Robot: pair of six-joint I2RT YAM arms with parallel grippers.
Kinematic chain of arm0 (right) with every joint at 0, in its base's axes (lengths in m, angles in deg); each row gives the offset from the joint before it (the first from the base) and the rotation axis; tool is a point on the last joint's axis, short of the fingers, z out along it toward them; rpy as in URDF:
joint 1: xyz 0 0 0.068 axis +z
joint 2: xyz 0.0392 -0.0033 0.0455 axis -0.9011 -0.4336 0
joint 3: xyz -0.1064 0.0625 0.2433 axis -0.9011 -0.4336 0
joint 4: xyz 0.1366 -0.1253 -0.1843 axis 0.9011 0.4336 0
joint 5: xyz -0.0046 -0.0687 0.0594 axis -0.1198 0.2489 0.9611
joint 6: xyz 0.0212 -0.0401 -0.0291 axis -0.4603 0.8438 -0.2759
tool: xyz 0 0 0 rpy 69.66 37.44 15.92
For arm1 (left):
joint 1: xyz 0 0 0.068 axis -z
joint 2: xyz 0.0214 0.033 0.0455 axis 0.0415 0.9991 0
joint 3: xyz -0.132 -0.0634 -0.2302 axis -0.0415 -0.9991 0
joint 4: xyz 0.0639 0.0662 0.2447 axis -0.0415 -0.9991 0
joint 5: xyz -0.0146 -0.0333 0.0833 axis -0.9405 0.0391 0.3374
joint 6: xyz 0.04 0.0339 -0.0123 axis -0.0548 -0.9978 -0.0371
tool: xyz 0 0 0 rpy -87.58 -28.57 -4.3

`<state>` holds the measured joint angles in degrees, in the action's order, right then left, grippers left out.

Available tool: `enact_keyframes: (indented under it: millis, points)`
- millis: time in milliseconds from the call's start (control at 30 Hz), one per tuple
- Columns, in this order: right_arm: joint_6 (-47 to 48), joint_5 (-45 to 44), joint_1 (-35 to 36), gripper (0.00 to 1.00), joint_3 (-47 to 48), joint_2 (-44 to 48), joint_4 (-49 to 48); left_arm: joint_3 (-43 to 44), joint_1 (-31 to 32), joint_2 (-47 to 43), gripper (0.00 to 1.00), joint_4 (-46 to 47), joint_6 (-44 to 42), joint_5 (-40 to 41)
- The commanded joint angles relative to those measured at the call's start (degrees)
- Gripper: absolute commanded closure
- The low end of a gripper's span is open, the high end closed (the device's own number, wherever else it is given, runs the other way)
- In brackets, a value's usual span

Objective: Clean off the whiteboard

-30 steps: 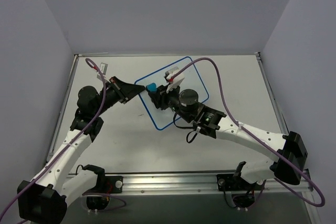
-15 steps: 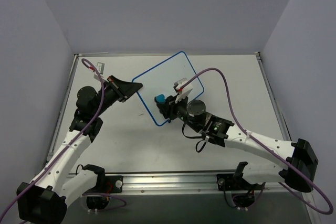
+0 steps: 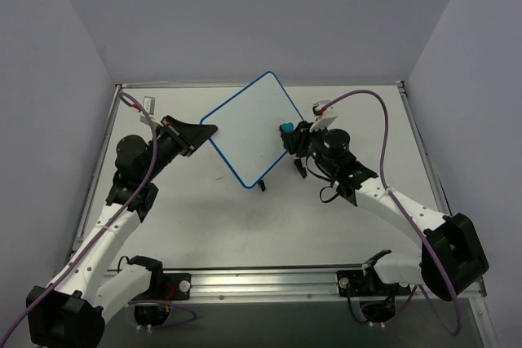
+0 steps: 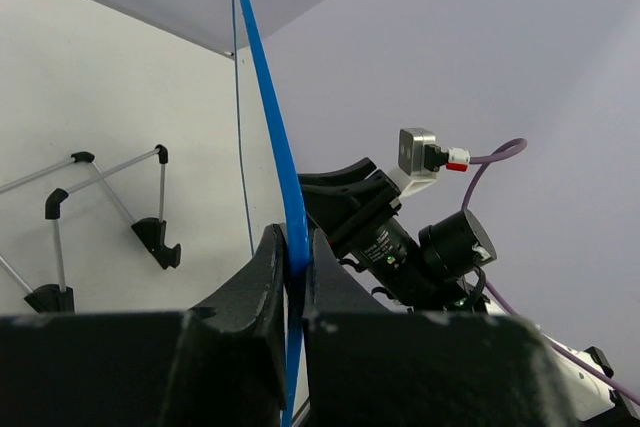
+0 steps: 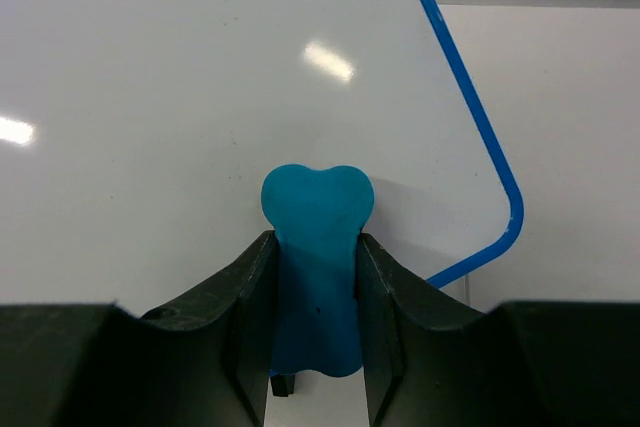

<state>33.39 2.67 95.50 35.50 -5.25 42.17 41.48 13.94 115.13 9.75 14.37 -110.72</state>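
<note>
The whiteboard [image 3: 249, 132] is white with a thin blue rim and stands tilted up off the table. No writing shows on its face [image 5: 180, 87]. My left gripper [image 3: 205, 130] is shut on its left edge; the left wrist view shows the blue rim [image 4: 270, 127] edge-on between the jaws. My right gripper [image 3: 290, 138] is shut on a small blue eraser [image 3: 286, 129] at the board's right edge. In the right wrist view the eraser [image 5: 317, 247] touches the board near its lower right corner.
A wire stand with black feet [image 3: 263, 184] stands on the table, and its legs [image 4: 110, 207] show in the left wrist view. A small light camera sits on the left arm's wrist. Purple cables loop over both arms. Walls close in on three sides.
The left gripper has kept the board tilted up. The right gripper has moved with the eraser from the board's left part to its right edge.
</note>
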Motion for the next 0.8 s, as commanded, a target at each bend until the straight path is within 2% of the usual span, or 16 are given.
enact_keyframes:
  millis: [0, 200, 400, 567, 767]
  points:
    - [2.17, 3.84, -1.32, 0.88, 3.06, -3.09, 1.80, 3.03, 0.12, -4.36, 0.98, 17.53, 9.90, -7.16]
    - [1.91, 7.71, 1.66, 0.89, 6.58, -4.50, 1.98, 2.15, -0.50, -3.57, 0.98, 18.58, 9.99, -7.25]
    - [2.53, 3.76, 15.36, 0.89, 5.97, -2.66, 3.56, 1.80, -1.20, -2.60, 0.98, 19.20, 9.81, -6.55]
    - [1.30, -3.97, 25.46, 0.89, 1.50, -0.02, 0.67, 1.62, -2.25, -2.34, 0.98, 19.20, 9.90, -6.46]
    - [1.82, -17.14, 26.81, 0.88, -0.45, 0.07, 1.27, 1.01, -2.69, -2.16, 0.98, 21.13, 11.92, -6.90]
